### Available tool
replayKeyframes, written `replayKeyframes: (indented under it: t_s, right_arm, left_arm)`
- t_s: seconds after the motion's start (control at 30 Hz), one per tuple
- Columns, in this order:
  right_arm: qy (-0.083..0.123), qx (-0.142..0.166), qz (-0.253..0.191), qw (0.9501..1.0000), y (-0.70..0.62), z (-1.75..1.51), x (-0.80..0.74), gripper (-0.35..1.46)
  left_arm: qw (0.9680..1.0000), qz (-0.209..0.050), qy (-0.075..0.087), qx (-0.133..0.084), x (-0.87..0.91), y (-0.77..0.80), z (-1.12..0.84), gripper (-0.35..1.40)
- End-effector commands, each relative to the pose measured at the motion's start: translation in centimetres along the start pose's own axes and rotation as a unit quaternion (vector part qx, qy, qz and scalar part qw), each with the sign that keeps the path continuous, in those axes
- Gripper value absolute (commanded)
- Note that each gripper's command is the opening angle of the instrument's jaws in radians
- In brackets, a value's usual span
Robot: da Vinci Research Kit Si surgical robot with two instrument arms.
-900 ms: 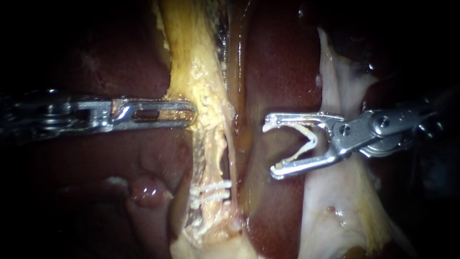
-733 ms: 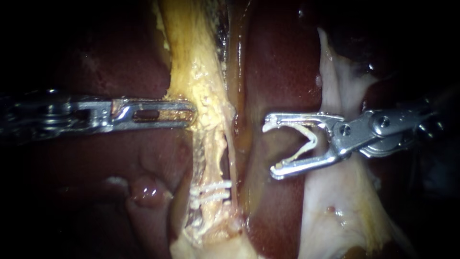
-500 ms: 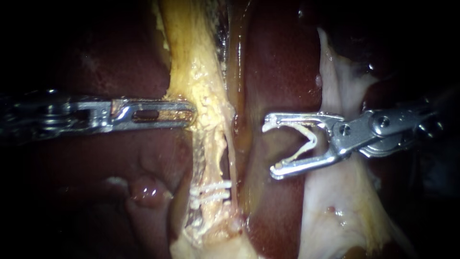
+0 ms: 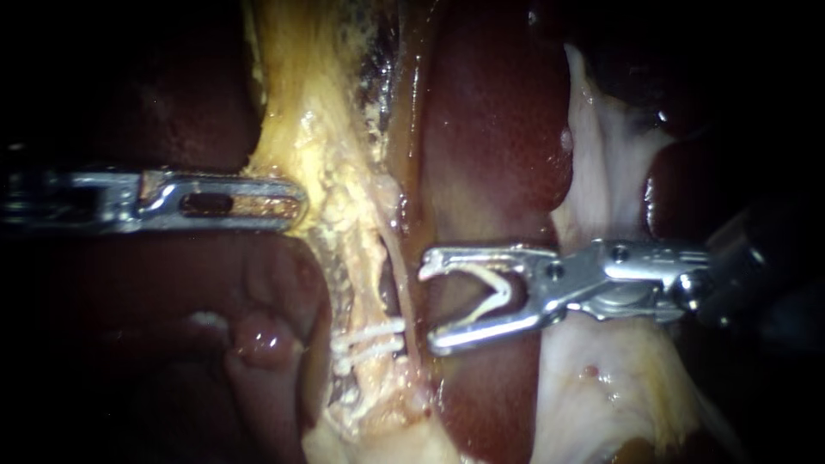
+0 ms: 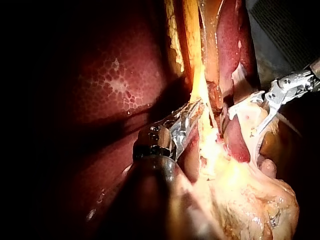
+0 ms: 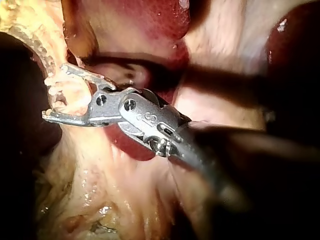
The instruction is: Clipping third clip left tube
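The left tube (image 4: 368, 283) is a yellowish, crusted band running down between dark liver lobes. Two white clips (image 4: 369, 340) cross it low down. My left instrument (image 4: 290, 203) comes in level from the left, its jaws shut on the yellow tissue (image 4: 331, 193) above the tube; the same hold shows in the left wrist view (image 5: 194, 111). My right instrument (image 4: 427, 305) has open jaws with a white clip (image 4: 490, 292) seated along their inner faces. Its tips sit at the tube's right edge, just above the two clips. In the right wrist view (image 6: 54, 92) pale tissue lies between its jaws.
Dark red liver (image 4: 494, 137) lies between the tube and a pale, whitish sheet of tissue (image 4: 601, 369) under the right instrument's shaft. A small rounded reddish bump (image 4: 262, 337) sits left of the clips. The view's edges are dark.
My right instrument has moved left and down, bringing its open, clip-bearing jaws up to the tube. My left instrument has drawn the yellow tissue to the left.
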Motion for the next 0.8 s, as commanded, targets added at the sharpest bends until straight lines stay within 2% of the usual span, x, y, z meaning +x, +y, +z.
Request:
replayKeyframes:
  t_s: [0.03,0.27,0.43,0.67,0.8]
  right_arm:
    - [-0.002,0.004,0.007,1.0000,0.04,0.06,-0.04,0.60]
    - [-0.011,0.011,0.026,0.9995,0.28,0.24,-0.18,0.57]
    - [-0.018,0.008,0.027,0.9995,0.42,0.27,-0.20,0.56]
    - [-0.016,-0.005,0.027,0.9995,0.54,0.31,-0.20,0.56]
    - [-0.030,-0.013,0.028,0.9991,0.59,0.32,-0.20,0.56]
  left_arm:
    - [1.0000,-0.004,-0.003,0.002,-0.01,-0.03,-0.03,-0.35]
    - [1.0000,-0.003,-0.003,0.003,0.01,-0.13,-0.11,-0.35]
    - [1.0000,-0.001,-0.004,0.004,0.01,-0.16,-0.13,-0.35]
    - [1.0000,-0.001,-0.004,0.004,0.03,-0.19,-0.14,-0.35]
    - [1.0000,-0.001,-0.004,0.004,0.03,-0.21,-0.14,-0.35]
